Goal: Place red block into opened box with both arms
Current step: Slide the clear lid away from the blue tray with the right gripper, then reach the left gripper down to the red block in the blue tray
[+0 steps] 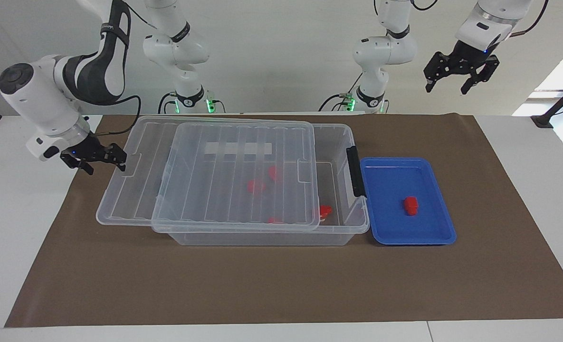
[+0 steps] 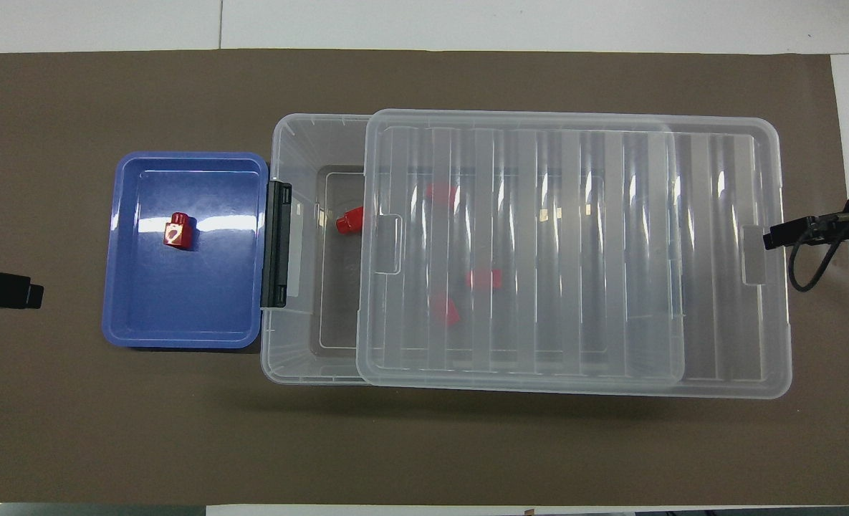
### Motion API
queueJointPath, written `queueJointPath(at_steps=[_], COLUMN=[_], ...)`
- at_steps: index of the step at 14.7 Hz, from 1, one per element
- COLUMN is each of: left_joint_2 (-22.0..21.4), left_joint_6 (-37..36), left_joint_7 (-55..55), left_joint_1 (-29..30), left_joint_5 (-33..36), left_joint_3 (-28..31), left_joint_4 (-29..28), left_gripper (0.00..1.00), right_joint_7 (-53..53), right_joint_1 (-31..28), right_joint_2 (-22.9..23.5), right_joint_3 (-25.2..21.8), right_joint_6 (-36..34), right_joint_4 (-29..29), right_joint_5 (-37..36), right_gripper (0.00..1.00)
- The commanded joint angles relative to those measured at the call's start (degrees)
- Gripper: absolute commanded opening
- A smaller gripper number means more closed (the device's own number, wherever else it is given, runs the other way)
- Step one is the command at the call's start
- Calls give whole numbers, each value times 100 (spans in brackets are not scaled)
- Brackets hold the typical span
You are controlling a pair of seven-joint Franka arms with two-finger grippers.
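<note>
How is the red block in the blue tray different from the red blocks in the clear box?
The red block lies alone in the shallow blue tray, fully uncovered, with a pale patch showing from overhead. The blocks in the box number several, and most sit blurred under the slid lid; one is exposed. All are small and red.

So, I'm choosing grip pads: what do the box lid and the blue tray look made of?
The lid looks like clear, ribbed, glossy plastic: red blocks show through it. The blue tray looks like opaque moulded plastic, smooth and shiny, judging by the glare streak on its floor in the overhead view.
</note>
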Motion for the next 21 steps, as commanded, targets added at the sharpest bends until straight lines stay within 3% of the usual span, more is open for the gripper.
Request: queueJointPath(at_steps=[1, 3, 8, 14, 21], left_joint_2=[-159, -202, -124, 447, 1862], left_joint_6=[-141, 173, 1534, 3335, 5025], left_joint_7=[-16, -16, 19, -16, 71], left_joint_1=[96, 114, 96, -158, -273], left_joint_5=[-58, -67, -67, -76, -76], left_joint_3=[31, 31, 13, -5, 4], left_joint_4=[-148, -244, -1253, -2317, -2398], left_gripper=[100, 100, 100, 100, 100], right_joint_7=[-373, -531, -707, -865, -989], right_joint_1=[-51, -69, -86, -139, -148], right_joint_2=[-119, -119, -119, -110, -110], right_joint_3=[-192, -333, -483, -553, -623], right_joint_6=[-27, -18, -27, 8, -18], right_joint_4=[-82, -82, -82, -82, -65], right_joint_5=[-123, -123, -131, -166, -175], right_gripper=[100, 100, 100, 100, 100])
